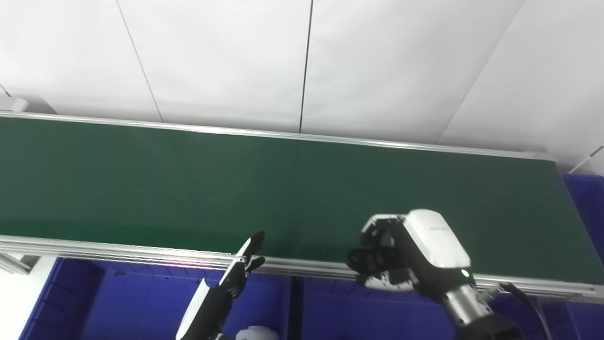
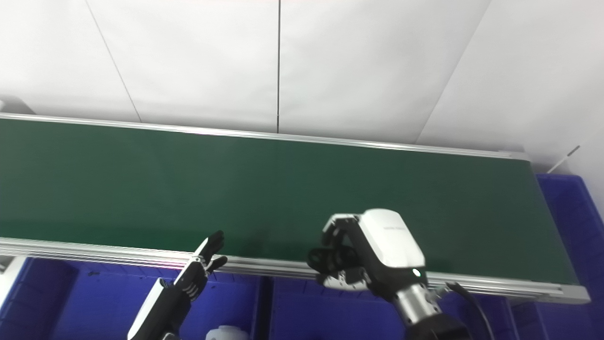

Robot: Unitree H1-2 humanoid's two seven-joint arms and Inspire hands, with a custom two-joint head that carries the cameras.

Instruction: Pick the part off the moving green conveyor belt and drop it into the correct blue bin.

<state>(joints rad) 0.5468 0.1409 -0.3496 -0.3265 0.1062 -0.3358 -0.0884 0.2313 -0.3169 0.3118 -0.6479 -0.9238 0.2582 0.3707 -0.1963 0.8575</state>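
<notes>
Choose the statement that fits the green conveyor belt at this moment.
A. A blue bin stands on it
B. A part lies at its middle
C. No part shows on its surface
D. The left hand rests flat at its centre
C: the conveyor belt shows only bare green surface, with no part visible anywhere on it.

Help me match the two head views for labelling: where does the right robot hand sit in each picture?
Left eye view: the right robot hand sits lower right of centre, over the near rail.
Right eye view: the same robot hand sits just right of centre, low.
Shared landmark: the vertical wall seam, ending at the green conveyor belt.
</notes>
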